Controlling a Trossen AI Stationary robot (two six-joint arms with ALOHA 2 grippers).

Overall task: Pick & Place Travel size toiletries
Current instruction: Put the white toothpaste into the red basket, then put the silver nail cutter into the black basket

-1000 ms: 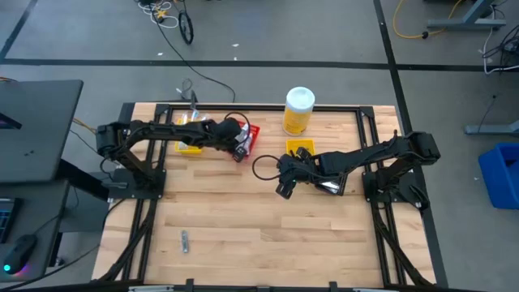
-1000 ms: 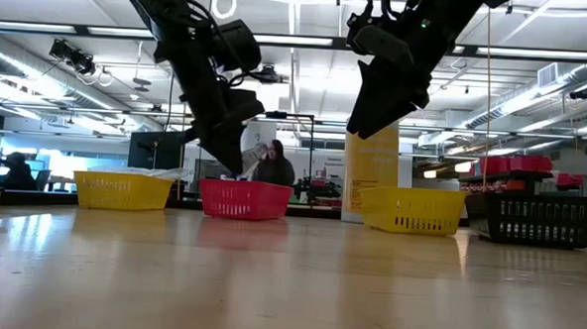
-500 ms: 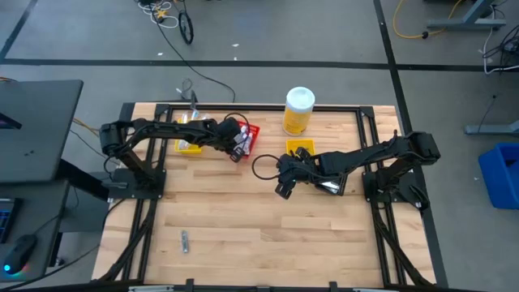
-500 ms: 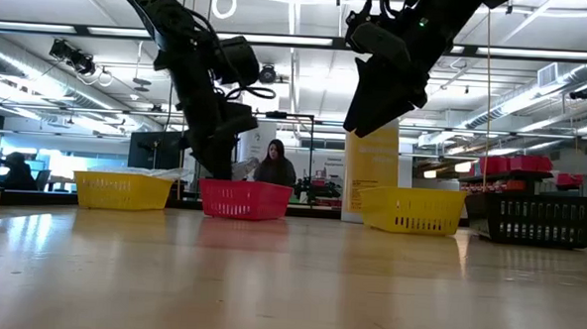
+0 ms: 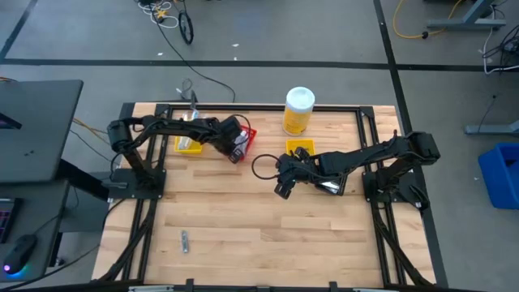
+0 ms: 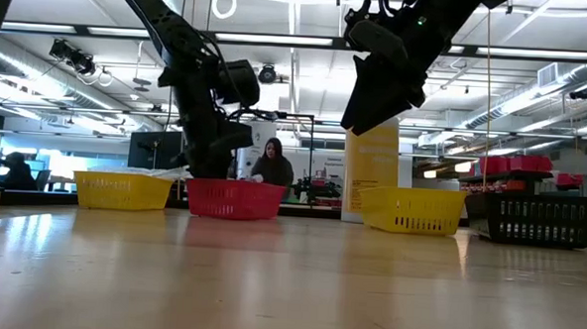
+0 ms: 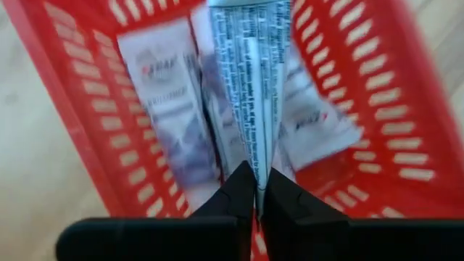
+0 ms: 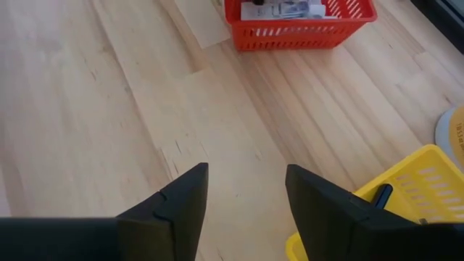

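My left gripper [image 7: 259, 192] [image 5: 236, 149] is shut on a white toothpaste tube [image 7: 250, 72] with small print. It holds the tube low over the red basket [image 7: 80, 116] [image 5: 250, 131] at the far left-centre of the table. White packets [image 7: 170, 109] lie on the basket's floor under the tube. In the low view the left gripper's fingers dip behind the red basket's rim [image 6: 235, 186]. My right gripper [image 5: 282, 191] [image 8: 246, 181] hangs open above the bare table's middle, holding nothing. A small grey item [image 5: 185, 241] lies near the front left edge. My left gripper pinches the tube's flat narrow end [image 7: 257, 163] between its two fingers. The fingers slant down from the table's left, and the tube runs on in line with them. The tube's wider end points down into the red basket; whether it touches the packets I cannot tell.
A yellow basket [image 5: 189, 139] sits left of the red one. Another yellow basket [image 5: 300, 148] [image 8: 406, 210] holds a dark item. A black basket [image 6: 539, 220] stands at the right, and a big yellow bottle [image 5: 298, 109] at the far edge. Bare wood lies in front.
My left gripper has sunk with the tube toward the red basket and drifted toward the table's left, tipping steeper. In the low view the red basket now sits a little farther left than before.
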